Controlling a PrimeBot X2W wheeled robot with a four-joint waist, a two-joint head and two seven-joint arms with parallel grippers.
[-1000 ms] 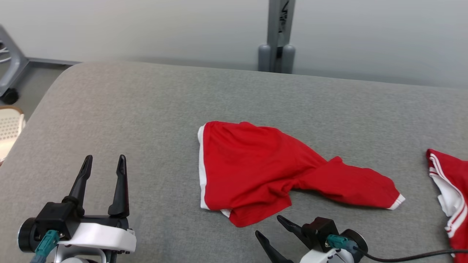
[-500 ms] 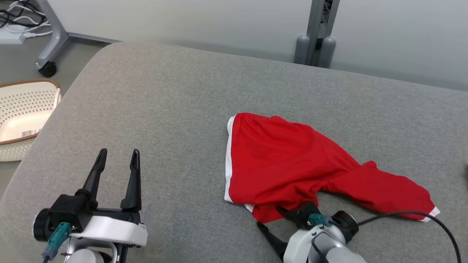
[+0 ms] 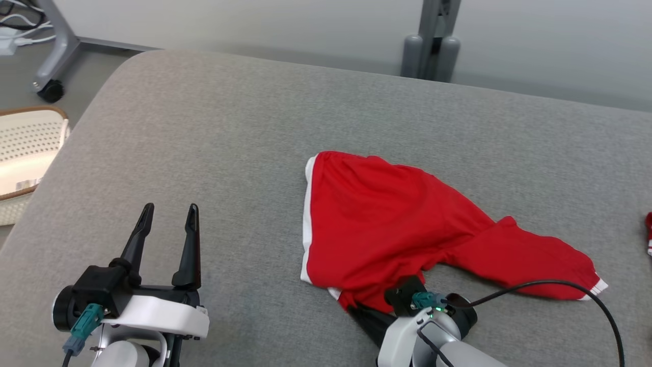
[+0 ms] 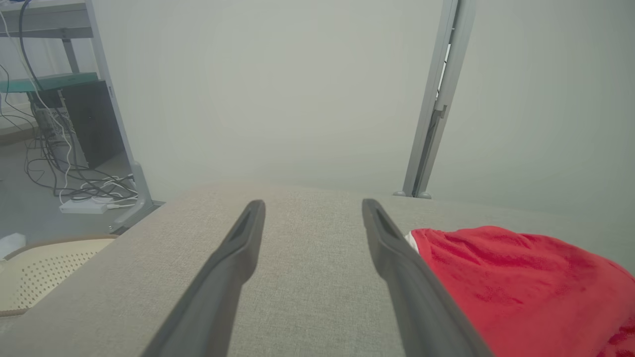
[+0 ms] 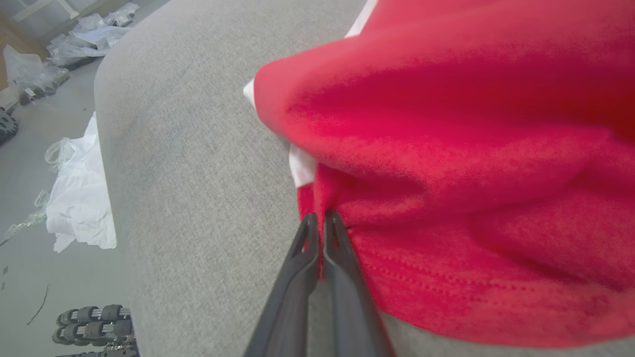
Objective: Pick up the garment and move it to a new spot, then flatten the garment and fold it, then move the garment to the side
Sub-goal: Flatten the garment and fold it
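Grey woven upholstery [image 3: 229, 127] covers the broad padded surface that we work over, and a pale wall stands behind it.

Our right pincer [image 5: 320, 220] lies low on that surface with its two dark fingers pressed together, pinching a fold at the near edge of the red shorts [image 3: 387, 224]. In the right wrist view a sliver of red cloth shows between the fingertips, and a bit of white trim sits just beyond them. From this pinch the shorts spread away and to the right. Their white-edged opening lies ahead and slightly left, and one leg trails off to the right, ending in a white cuff. The cloth lies rumpled, not flat. A black cable [image 3: 560, 283] loops from the wrist of this pincer across the upholstery, passing over the cuffed end of that leg.

Our left pincer [image 3: 170, 208] hovers well to the left of the shorts, its fingers spread and holding nothing, tips pointing away from us.

Farther out, a cream perforated basket [image 3: 25, 148] sits on the floor beyond the left pincer, off the edge of the surface. A grey post [image 3: 430, 46] rises behind the far edge. A scrap of another red garment [image 3: 649, 229] shows far to the right.
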